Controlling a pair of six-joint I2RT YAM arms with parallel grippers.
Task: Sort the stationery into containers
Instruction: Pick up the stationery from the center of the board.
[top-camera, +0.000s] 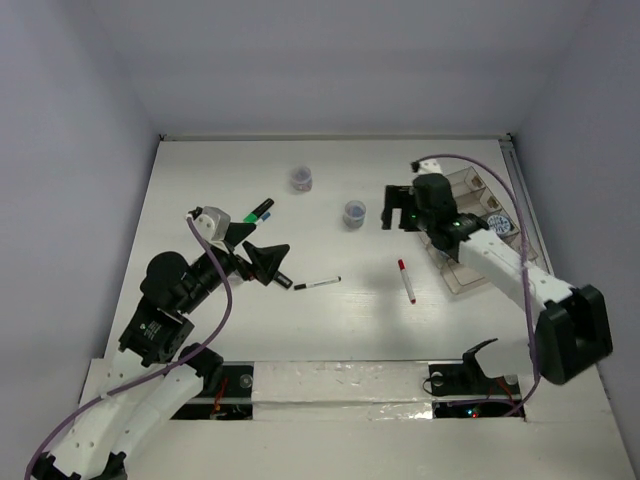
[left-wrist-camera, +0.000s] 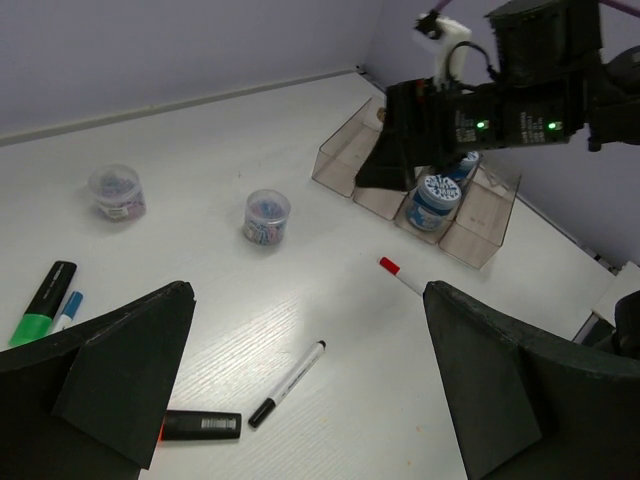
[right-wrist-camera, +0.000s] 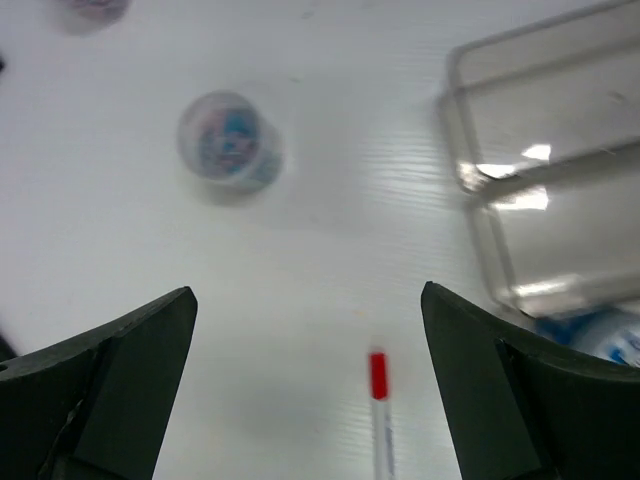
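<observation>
Air alone fills the wide-spread jaws of the right gripper (top-camera: 400, 212); it holds nothing. Read the overhead view as a dial, with twelve at the table's (top-camera: 200, 180) far edge. A loose pot (top-camera: 354, 212) sits near at the gripper's nine, the red-capped white pen (top-camera: 406, 281) lies at its six, and the clear tray (left-wrist-camera: 340, 165) stands just beside it at four. The left gripper (top-camera: 270, 263) is likewise splayed and empty. The green-capped marker (top-camera: 258, 211) lies at its twelve, the thin black-and-white pen (top-camera: 317, 283) at its four, and a second loose pot (top-camera: 302, 178) farther off at one.

By my reckoning the sort is barely begun. Two blue-and-white pots rest in tray compartments, while every pen and two pots lie outside.

The right arm (top-camera: 500, 262) covers much of the tray. The orange-capped marker (left-wrist-camera: 200, 425) shows from the left wrist, its cap half behind a finger. A small blue item (left-wrist-camera: 68, 310) beside the green marker is too small to name.
</observation>
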